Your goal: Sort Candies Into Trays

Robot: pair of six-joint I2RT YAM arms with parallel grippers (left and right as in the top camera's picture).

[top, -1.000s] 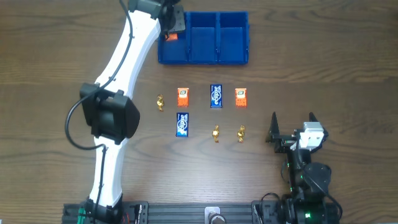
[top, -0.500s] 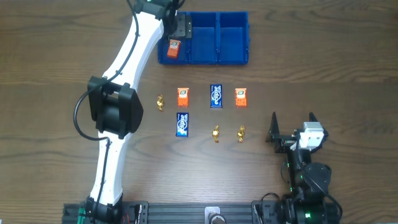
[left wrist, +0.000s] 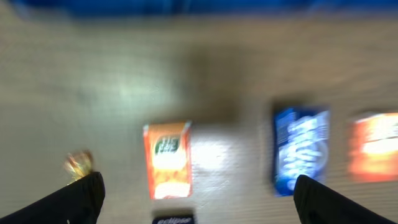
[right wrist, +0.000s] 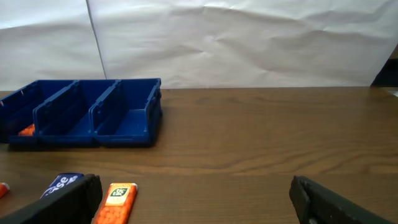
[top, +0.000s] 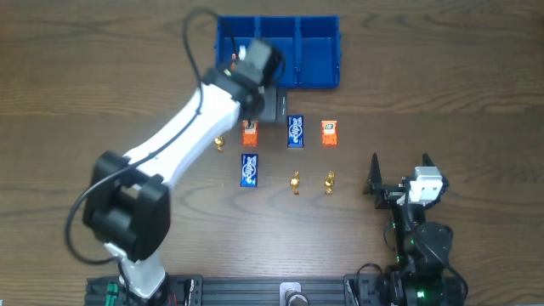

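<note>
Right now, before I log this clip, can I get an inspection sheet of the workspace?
Surface: brown wooden table, no spills seen.
Job's things: blue three-bin tray at the far side, with an orange piece in one end bin. On the table are two orange boxes, two blue packets and three gold candies.
Clutter: nothing seen.
Grippers: left gripper open, above an orange box; right gripper open, apart from the candies.
Cables: black cable looping off the left arm.
Surroundings: white backdrop behind the table.
</note>
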